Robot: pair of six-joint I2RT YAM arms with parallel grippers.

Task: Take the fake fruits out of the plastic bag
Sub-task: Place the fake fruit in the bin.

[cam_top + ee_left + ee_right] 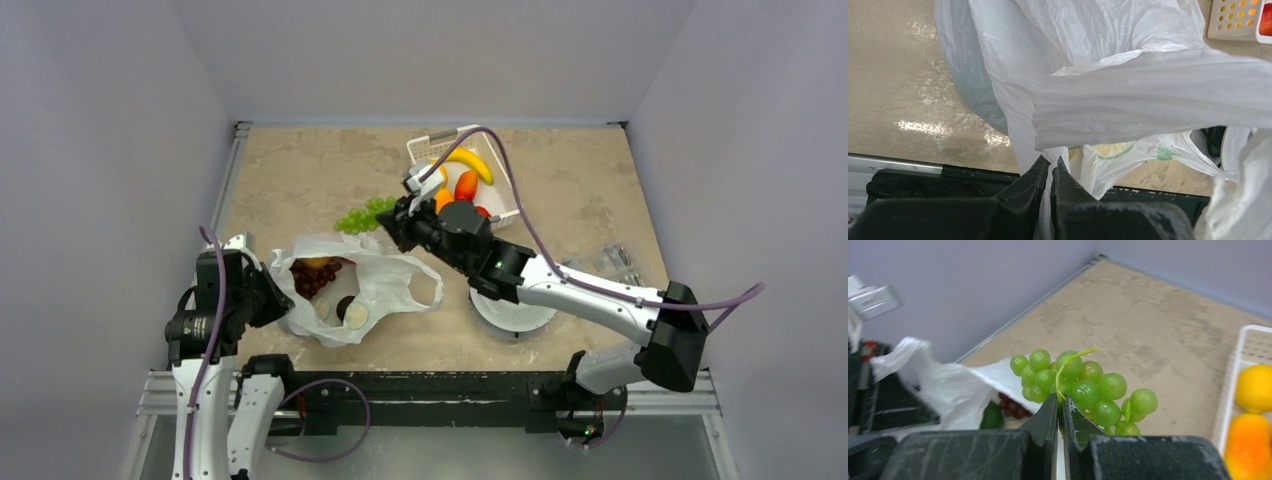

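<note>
Top view: right hand (392, 225) past the bag mouth, shut on green grape bunch (362, 216). Bunch fully out of plastic bag (385, 280), betw bag and white basket (432, 148); held well above tabletop (300, 170). Long axis approx left-right, trailing left of the fingertips. Basket just beyond and right of that hand, w/ banana (472, 160) and orange fruit (465, 185) inside. Left hand (268, 300) at bag's near-left edge, pinching the film. Dark red grape bunch (315, 276) down in the open mouth, so prob. more to take out.

Left wrist: fingers pressed together on a fold of bag film, handle band stretched across above. Print on bag: yellow-green disc (1113, 149). No legible text.

Right wrist: fingers clamped on the thin green stem, grapes fanning ahead and slightly right. Bag below-left w/ dark grapes and a green fruit (993, 416) at the mouth. Basket rim at far right. No brand or writing readable.

Judgement: set-down of bunch likely next, basket to the right of the hand. Remaining fruit nearer left arm, but that hand busy w/ the bag, so right arm prob. the one to go back in
</note>
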